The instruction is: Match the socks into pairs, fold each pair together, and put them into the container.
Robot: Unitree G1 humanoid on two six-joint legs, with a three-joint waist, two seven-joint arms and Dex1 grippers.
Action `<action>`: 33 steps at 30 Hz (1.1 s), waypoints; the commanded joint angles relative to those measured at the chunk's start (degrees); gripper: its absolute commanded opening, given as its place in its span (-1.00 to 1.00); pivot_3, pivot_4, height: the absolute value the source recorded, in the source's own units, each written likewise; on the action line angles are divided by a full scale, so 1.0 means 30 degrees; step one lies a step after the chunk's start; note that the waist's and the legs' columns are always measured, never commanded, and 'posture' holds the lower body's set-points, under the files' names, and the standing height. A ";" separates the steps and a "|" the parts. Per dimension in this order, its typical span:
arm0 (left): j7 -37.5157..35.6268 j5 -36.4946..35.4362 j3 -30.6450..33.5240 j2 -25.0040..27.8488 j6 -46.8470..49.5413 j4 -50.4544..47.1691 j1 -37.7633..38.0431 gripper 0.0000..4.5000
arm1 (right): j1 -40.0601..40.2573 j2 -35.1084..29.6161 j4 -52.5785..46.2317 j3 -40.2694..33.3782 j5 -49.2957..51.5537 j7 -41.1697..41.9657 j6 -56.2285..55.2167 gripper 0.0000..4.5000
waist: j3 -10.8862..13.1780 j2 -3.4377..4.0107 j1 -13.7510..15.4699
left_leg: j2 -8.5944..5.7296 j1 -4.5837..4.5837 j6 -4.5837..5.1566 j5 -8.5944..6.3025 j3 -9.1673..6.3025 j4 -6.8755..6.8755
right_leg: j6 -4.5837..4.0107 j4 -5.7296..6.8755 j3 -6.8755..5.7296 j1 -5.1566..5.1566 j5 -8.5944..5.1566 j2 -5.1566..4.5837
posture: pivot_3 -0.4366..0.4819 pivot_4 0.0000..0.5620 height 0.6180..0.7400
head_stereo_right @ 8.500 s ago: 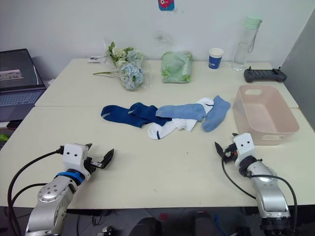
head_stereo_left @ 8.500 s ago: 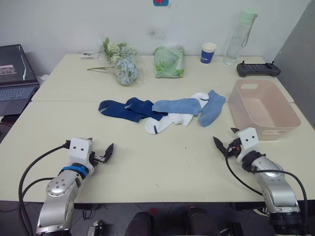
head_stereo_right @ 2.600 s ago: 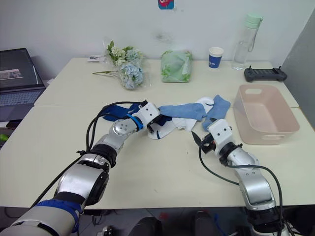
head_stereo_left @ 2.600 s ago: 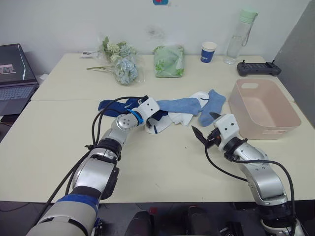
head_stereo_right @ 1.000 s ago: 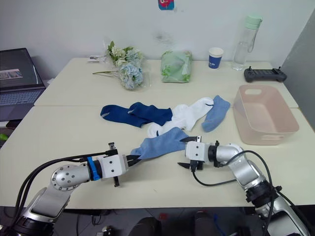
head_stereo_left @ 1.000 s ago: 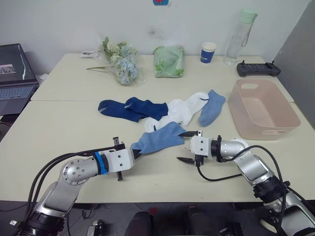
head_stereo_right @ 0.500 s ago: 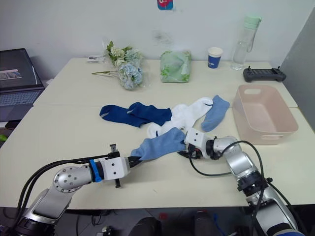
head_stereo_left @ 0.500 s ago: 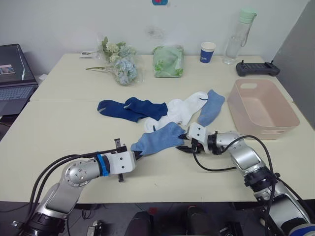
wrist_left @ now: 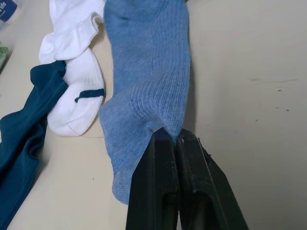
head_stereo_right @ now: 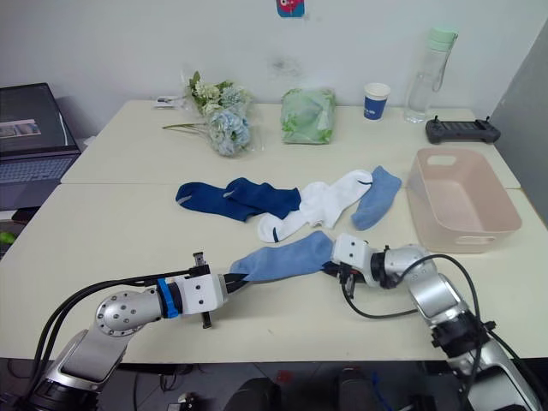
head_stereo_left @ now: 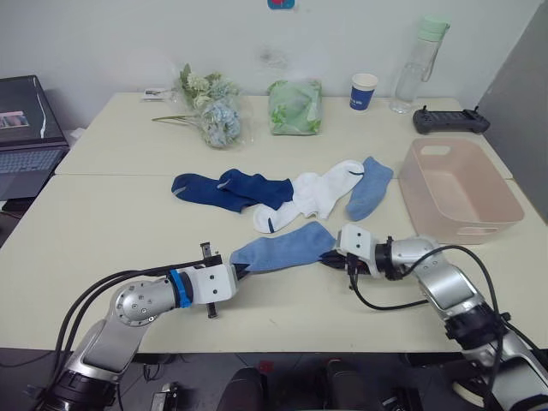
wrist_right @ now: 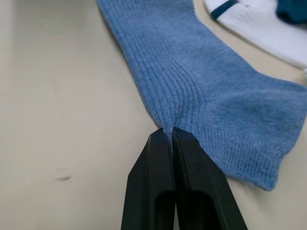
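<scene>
Right end effector [wrist_right: 165, 132] has closed in from hovering beside the light blue sock [head_stereo_left: 282, 251]; both it and left end effector [wrist_left: 169, 135] pinch the sock, stretched on tabletop [head_stereo_left: 103, 223]. Pairing step; I next need its mate [head_stereo_left: 370, 187].

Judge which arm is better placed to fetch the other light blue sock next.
Right. The other light blue sock lies on the robot's right, near the container. The right gripper is closer; the left gripper is farther. Both are shut on the held sock.

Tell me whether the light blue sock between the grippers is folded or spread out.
Spread out. The light blue sock lies flat in a single layer on the table, with the left gripper pinching one end and the right gripper the other.
</scene>
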 commanded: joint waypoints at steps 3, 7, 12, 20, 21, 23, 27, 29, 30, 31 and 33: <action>-0.0048 0.0096 -0.0589 -0.0277 0.0233 -0.0182 -0.0436 -1.00 | 0.2277 -0.2721 -0.6474 -0.0401 0.0267 -0.0017 0.5034 -0.99 | 0.0000 0.0005 0.0087 | -0.0005 -0.0001 0.0001 0.0000 -0.0002 0.0003 | 0.0001 -0.0001 -0.0002 0.0003 0.0000 0.0000 | -0.05 -0.47 1.00; -0.0321 0.0067 -0.1291 -0.0441 0.0841 -0.0642 -0.0164 -1.00 | 0.3712 -0.2550 -0.9636 -0.0911 0.0811 -0.1793 0.8701 -0.99 | -0.0005 -0.0005 0.0042 | 0.0011 0.0005 0.0002 -0.0001 -0.0010 -0.0004 | 0.0003 0.0006 -0.0003 0.0005 -0.0002 0.0018 | -0.05 -0.47 1.00; -0.1019 -0.0324 -0.1579 -0.0250 0.1217 -0.0906 -0.0108 -1.00 | 0.4492 -0.2056 -1.1270 -0.1432 0.1774 -0.3232 1.1801 -0.99 | -0.0006 -0.0007 0.0054 | 0.0003 0.0006 0.0001 0.0000 -0.0018 -0.0003 | 0.0003 0.0003 -0.0012 0.0010 -0.0002 0.0018 | -0.05 -0.47 1.00; -0.1897 -0.2448 -0.0851 -0.0651 0.1630 -0.0234 -0.0824 -0.44 | 0.5628 -0.2828 -1.1029 -0.2566 0.2945 -0.3153 0.9996 -0.05 | -0.0005 -0.0008 0.0048 | -0.0003 0.0004 0.0002 -0.0001 -0.0023 -0.0003 | 0.0007 -0.0007 -0.0025 0.0016 -0.0005 0.0023 | -0.05 -0.47 1.00; -0.1984 -0.2946 -0.0565 -0.0711 0.1458 -0.0103 -0.0858 -0.30 | 0.5747 -0.2966 -1.1018 -0.2819 0.3114 -0.3109 0.9830 0.10 | -0.0004 -0.0009 0.0055 | -0.0002 0.0004 0.0002 -0.0001 -0.0023 -0.0003 | 0.0008 -0.0007 -0.0022 0.0015 -0.0005 0.0023 | -0.05 -0.47 1.00; -0.2582 -0.4119 0.0190 -0.0433 0.1080 0.0587 -0.0852 -0.02 | 0.6007 -0.3474 -1.0782 -0.3354 0.3283 -0.2689 0.8639 0.42 | -0.0004 -0.0009 0.0046 | -0.0002 0.0005 0.0002 -0.0001 -0.0016 -0.0002 | 0.0008 -0.0007 -0.0019 0.0016 -0.0005 0.0022 | -0.05 -0.47 1.00; -0.4514 -0.5726 0.1206 0.0505 -0.0391 0.1897 -0.0664 0.26 | 0.6548 -0.4644 -0.9383 -0.4108 0.2997 -0.1364 0.4065 0.44 | -0.0003 -0.0007 -0.0015 | 0.0009 0.0011 0.0002 -0.0001 -0.0018 -0.0002 | 0.0007 -0.0003 -0.0027 0.0013 -0.0005 0.0030 | -0.05 -0.47 1.00; -0.5167 -0.5957 0.1354 0.0750 -0.1250 0.2561 -0.0589 0.26 | 0.6764 -0.5134 -0.8341 -0.4151 0.2544 -0.0798 0.1405 0.44 | -0.0002 -0.0009 -0.0009 | 0.0008 0.0011 0.0002 -0.0001 -0.0016 -0.0003 | 0.0007 -0.0009 -0.0038 0.0017 -0.0005 0.0031 | -0.05 -0.47 1.00; -0.5449 -0.5911 0.1312 0.0830 -0.1703 0.2881 -0.0551 0.26 | 0.6816 -0.5324 -0.7855 -0.4039 0.2333 -0.0340 -0.0127 0.44 | -0.0002 -0.0009 -0.0008 | 0.0005 0.0011 0.0002 -0.0001 -0.0010 -0.0003 | 0.0007 -0.0011 -0.0037 0.0020 -0.0005 0.0031 | -0.05 -0.47 1.00; -0.5706 -0.5834 0.1199 0.0896 -0.2080 0.3141 -0.0539 0.26 | 0.6801 -0.5382 -0.7432 -0.3972 0.2263 -0.0036 -0.1145 0.44 | -0.0002 -0.0009 -0.0009 | 0.0002 0.0011 0.0002 -0.0001 -0.0004 -0.0002 | 0.0007 -0.0013 -0.0036 0.0021 -0.0005 0.0028 | -0.05 -0.47 1.00; -0.5668 -0.5489 0.0991 0.0682 -0.2766 0.3534 -0.0641 0.26 | 0.6389 -0.5124 -0.6481 -0.3600 0.1982 0.0349 -0.3109 0.44 | 0.0001 -0.0014 -0.0016 | 0.0000 0.0016 0.0002 -0.0001 0.0014 -0.0002 | 0.0007 -0.0012 -0.0033 0.0021 -0.0005 0.0028 | -0.05 -0.47 1.00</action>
